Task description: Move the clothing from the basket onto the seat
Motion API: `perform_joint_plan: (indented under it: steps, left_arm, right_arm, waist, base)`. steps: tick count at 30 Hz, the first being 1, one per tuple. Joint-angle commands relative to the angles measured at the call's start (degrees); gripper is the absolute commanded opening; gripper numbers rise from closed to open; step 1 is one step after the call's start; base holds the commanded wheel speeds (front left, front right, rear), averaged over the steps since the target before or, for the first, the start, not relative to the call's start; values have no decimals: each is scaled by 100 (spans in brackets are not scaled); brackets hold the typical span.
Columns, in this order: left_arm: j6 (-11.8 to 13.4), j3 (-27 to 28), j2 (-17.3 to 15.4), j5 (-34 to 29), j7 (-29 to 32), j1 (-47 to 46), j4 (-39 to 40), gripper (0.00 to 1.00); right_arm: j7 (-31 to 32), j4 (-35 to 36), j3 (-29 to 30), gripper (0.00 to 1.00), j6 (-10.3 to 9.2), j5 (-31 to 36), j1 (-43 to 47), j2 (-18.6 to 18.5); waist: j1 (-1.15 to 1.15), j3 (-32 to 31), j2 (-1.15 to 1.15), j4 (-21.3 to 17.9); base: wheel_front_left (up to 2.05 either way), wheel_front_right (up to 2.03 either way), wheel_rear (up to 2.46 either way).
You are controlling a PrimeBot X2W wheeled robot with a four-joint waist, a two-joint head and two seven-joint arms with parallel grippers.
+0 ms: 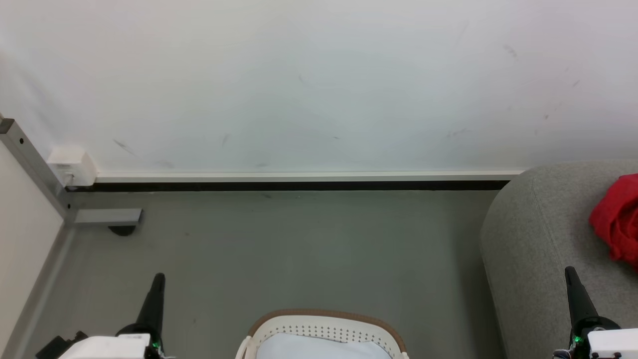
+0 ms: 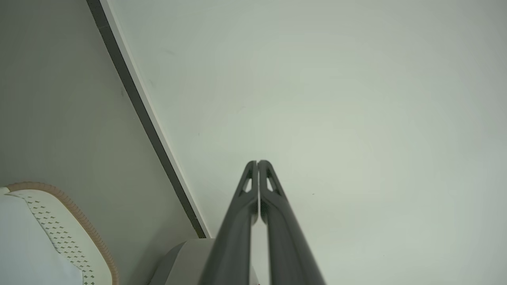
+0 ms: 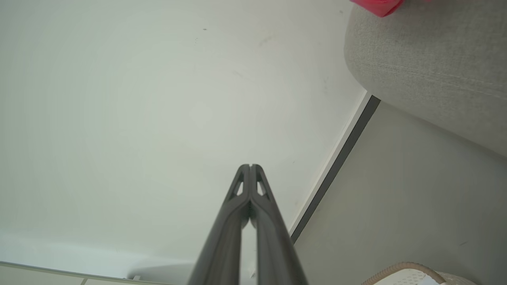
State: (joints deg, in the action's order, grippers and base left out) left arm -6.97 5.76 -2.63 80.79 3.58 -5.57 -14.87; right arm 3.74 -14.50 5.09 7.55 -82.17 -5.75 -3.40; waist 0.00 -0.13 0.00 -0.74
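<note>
Grey floor [image 1: 299, 249] behind the basket [image 1: 324, 316]: left gripper [image 2: 257, 163] and right gripper [image 3: 250, 166] flank it, pressed together, empty; clothing [image 1: 615, 219] sits on the seat [image 1: 538, 239] to its right. Leftovers may hide in its cropped interior.

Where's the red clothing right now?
In the head view, the clothing lies on the seat at the far right, beyond the right claw, apart from the basket.

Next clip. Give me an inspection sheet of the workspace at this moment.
Surface: grey floor, faint marks.
Job's things: red clothing lies on the seat; basket at bottom centre, its visible inside pale.
Clutter: white box and grey bracket at the far left.
End effectors: left end effector shut, right end effector shut, both holding nothing.
Cables: short wires at the grippers' wrists.
Surroundings: scuffed white wall, dark skirting strip.
</note>
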Motion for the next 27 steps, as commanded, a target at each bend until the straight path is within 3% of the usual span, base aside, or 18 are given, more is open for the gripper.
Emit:
perform_joint_plan:
  steps: [1, 27]
  left_arm:
    - [-21, 37, -40, 178, 56, -82, 35, 0]
    - [-71, 98, -42, 1187, 328, -128, 58, 0]
  right_arm:
    - [37, 44, 35, 0, -9, -118, -95, 7]
    - [308, 30, 174, 0, -12, -1028, -119, 57]
  waist:
    - [0, 1, 0, 4]
    - [0, 18, 0, 74]
  base:
    - [0, 0, 0]
    - [0, 0, 0]
